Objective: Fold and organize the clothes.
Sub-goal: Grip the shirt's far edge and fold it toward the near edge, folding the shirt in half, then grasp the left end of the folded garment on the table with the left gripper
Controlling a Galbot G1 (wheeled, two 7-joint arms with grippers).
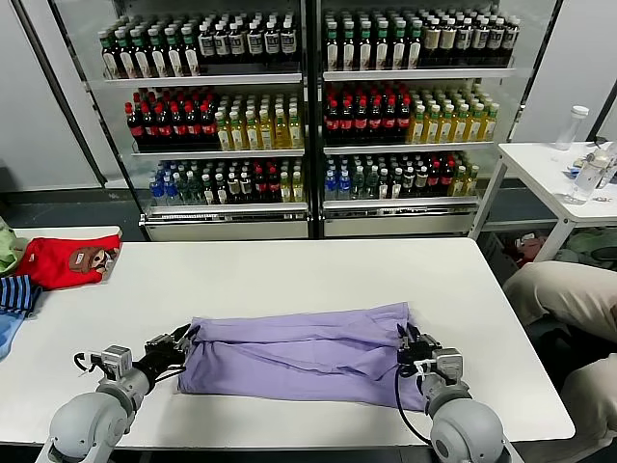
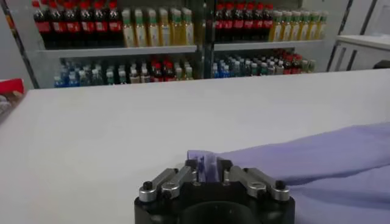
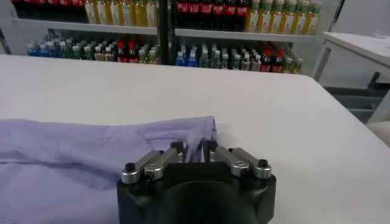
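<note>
Left gripper (image 2: 209,173): jaws opening around a bunched fold at the left end of the lavender t-shirt (image 1: 299,354). Right gripper (image 3: 193,152): jaws partly open and opening at the cloth's right edge, grip itself not clear. Shirt lies folded into a soft, creased band on the white desk (image 1: 289,275), near its front edge, long axis left-right. No print or label readable

Between left gripper (image 1: 181,340) and right gripper (image 1: 407,340): t-shirt (image 1: 299,353), on table (image 1: 289,275). Beyond both: bottle shelves (image 1: 308,116).
</note>
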